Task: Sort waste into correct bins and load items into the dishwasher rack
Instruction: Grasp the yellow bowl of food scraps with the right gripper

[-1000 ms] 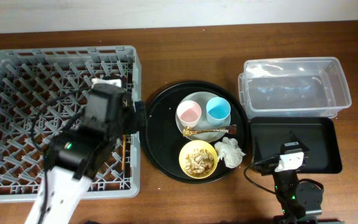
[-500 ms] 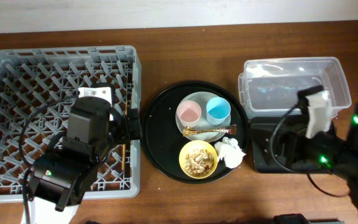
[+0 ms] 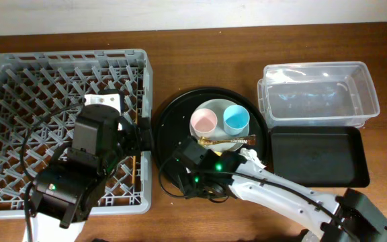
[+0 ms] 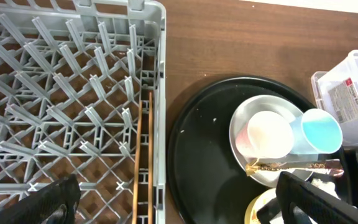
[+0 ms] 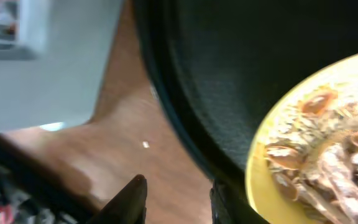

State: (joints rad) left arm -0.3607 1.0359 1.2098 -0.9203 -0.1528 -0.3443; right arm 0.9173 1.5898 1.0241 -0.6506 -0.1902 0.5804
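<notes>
The grey dishwasher rack (image 3: pixel 19 81) fills the left, with the wooden chopsticks (image 4: pixel 140 155) lying along its right wall. My left gripper (image 4: pixel 179 205) hangs open above that wall, holding nothing. On the pale plate (image 3: pixel 215 143) stand the pink cup (image 3: pixel 203 122) and the blue cup (image 3: pixel 236 119), with the gold-brown stick wrapper in front. My right arm (image 3: pixel 261 185) reaches over the yellow bowl (image 5: pixel 272 155) of brown food scraps (image 5: pixel 334 162) and hides it from above. The right gripper (image 5: pixel 176 199) has its jaws narrowly apart over bare table, left of the bowl. The white tissue (image 3: pixel 252 158) peeks out beside the arm.
The plate, cups and bowl sit on a large round black tray (image 3: pixel 173 128) in the middle. At the right stand the clear plastic tub (image 3: pixel 318 94) and, in front of it, the shallow black rectangular tray (image 3: pixel 318 158). Cables trail from both arms.
My right arm has swung left from the bins to the round tray's front, now covering the yellow bowl, and its jaws have narrowed. The left arm drew back early on, then held still.
</notes>
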